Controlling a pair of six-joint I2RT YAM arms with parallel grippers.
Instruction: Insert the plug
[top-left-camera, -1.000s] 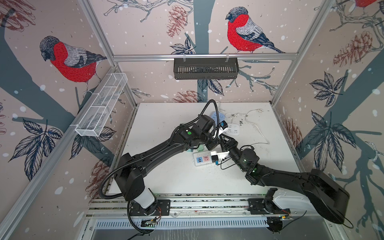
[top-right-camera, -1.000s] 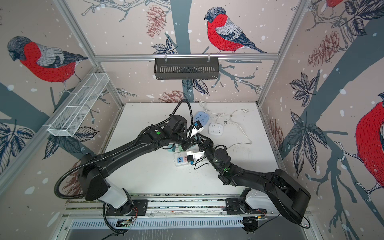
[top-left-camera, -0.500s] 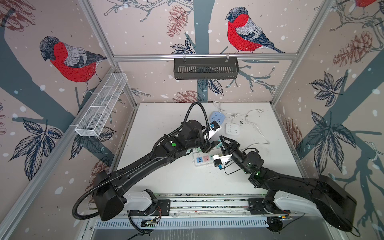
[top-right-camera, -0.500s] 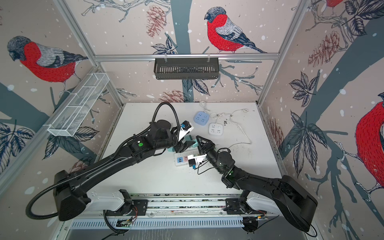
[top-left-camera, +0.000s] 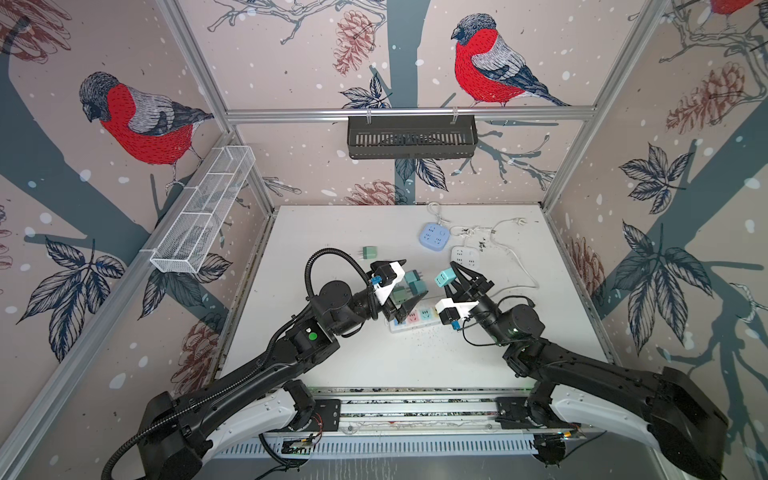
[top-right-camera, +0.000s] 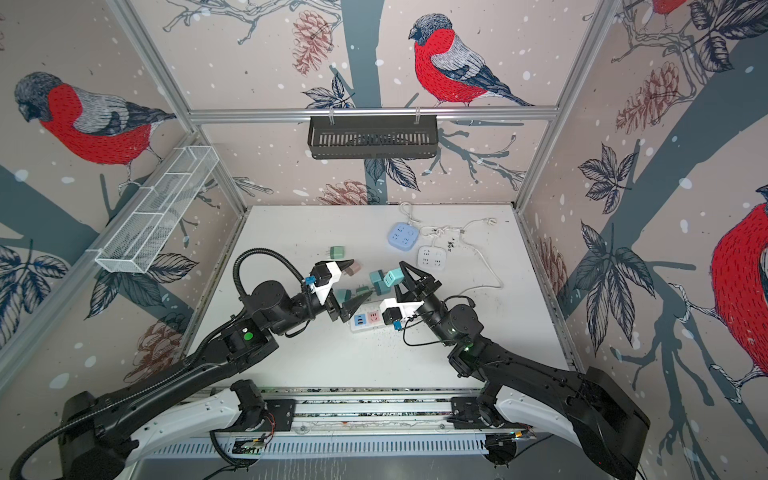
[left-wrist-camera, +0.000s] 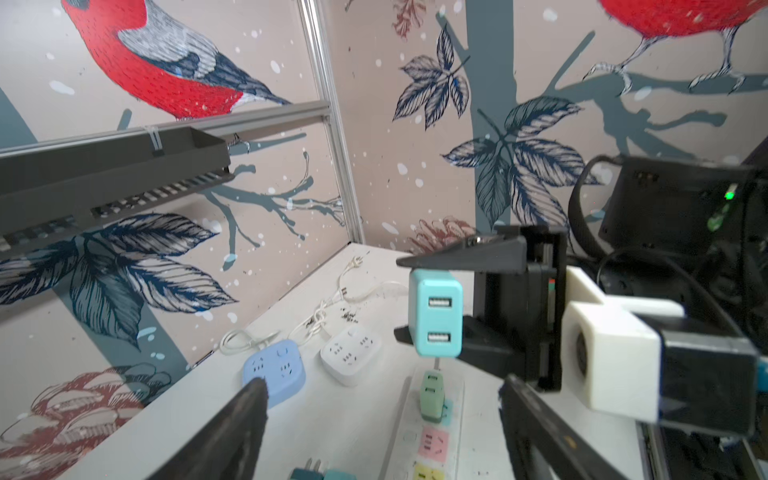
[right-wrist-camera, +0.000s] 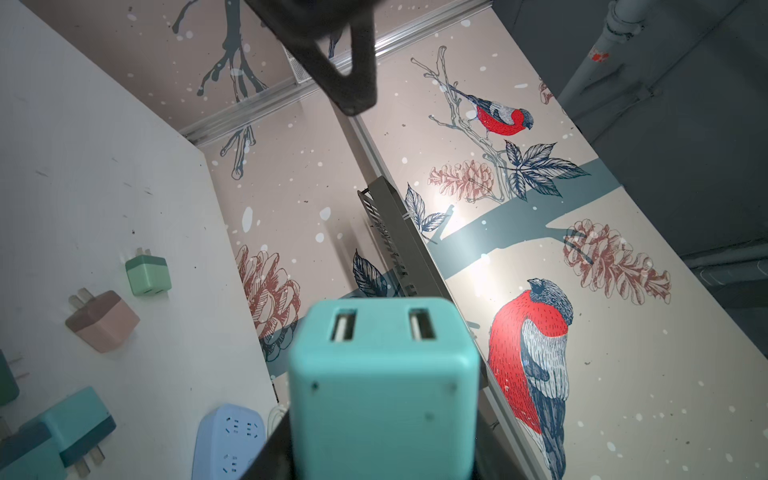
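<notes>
My right gripper (top-left-camera: 451, 280) (top-right-camera: 400, 278) is shut on a light teal plug (top-left-camera: 445, 276) (top-right-camera: 393, 277) (left-wrist-camera: 435, 318) (right-wrist-camera: 384, 386), held in the air above the far end of the white power strip (top-left-camera: 413, 319) (top-right-camera: 368, 320) (left-wrist-camera: 432, 440). The plug's two USB ports face toward the right wrist camera. A pale green plug (left-wrist-camera: 432, 397) stands in the strip's end socket. My left gripper (top-left-camera: 405, 286) (top-right-camera: 353, 286) (left-wrist-camera: 381, 381) hangs open beside the strip, jaws wide apart, nothing between them.
Loose plugs lie on the table: green (top-left-camera: 370, 252) (right-wrist-camera: 147, 274), pink (right-wrist-camera: 102, 320), two teal (top-left-camera: 413, 280) (right-wrist-camera: 70, 419). A blue socket block (top-left-camera: 433, 237) and a white one (top-left-camera: 465, 257) with cables (top-left-camera: 515, 266) sit behind. A black basket (top-left-camera: 411, 137) hangs on the back wall.
My left gripper has opened and drawn back to the left, off the strip. My right gripper has lifted the teal plug up and away from the strip.
</notes>
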